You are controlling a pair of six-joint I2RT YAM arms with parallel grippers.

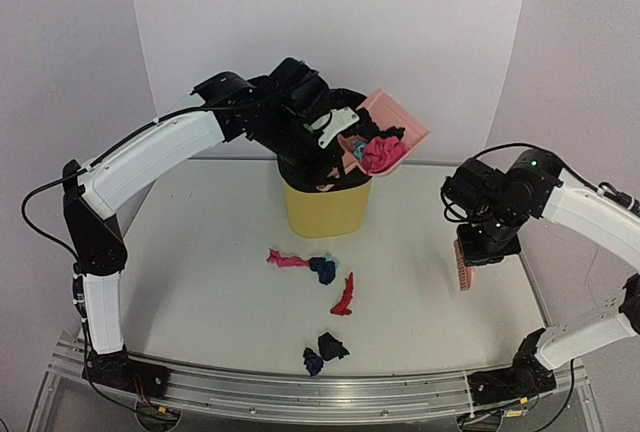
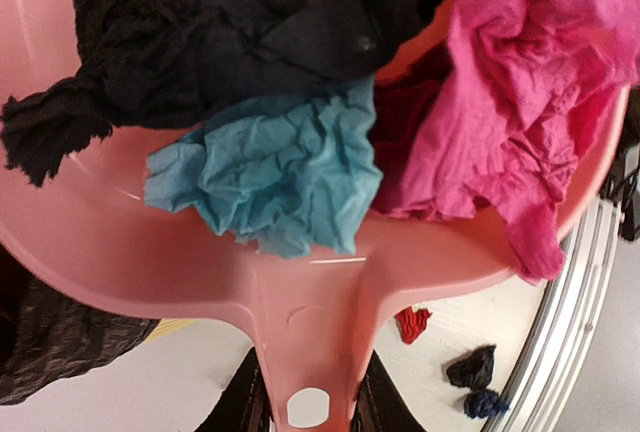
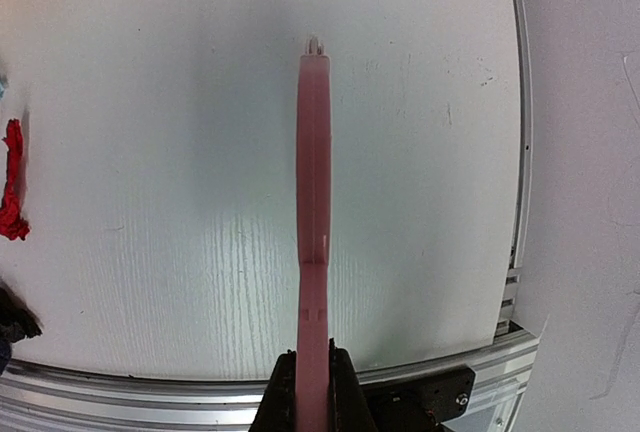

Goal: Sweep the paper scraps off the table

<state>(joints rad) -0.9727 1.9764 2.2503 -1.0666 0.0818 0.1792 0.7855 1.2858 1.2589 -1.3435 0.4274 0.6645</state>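
Note:
My left gripper (image 2: 310, 397) is shut on the handle of the pink dustpan (image 1: 400, 117), holding it tilted above the yellow bin (image 1: 325, 207). In the pan (image 2: 200, 252) lie black (image 2: 250, 22), light blue (image 2: 270, 167) and magenta (image 2: 520, 102) paper scraps. On the table (image 1: 200, 282) in front of the bin lie more scraps: pink (image 1: 287, 259), navy (image 1: 323, 270), red (image 1: 344, 297), black (image 1: 332, 346) and a second navy one (image 1: 312, 361). My right gripper (image 3: 312, 387) is shut on the pink brush (image 3: 313, 202), held above the table's right side (image 1: 464, 267).
The yellow bin has a black liner and stands at the back middle. A metal rail (image 1: 300, 387) runs along the front edge. White walls (image 1: 330, 12) close in the back and sides. The red scrap (image 3: 12, 182) lies far left of the brush.

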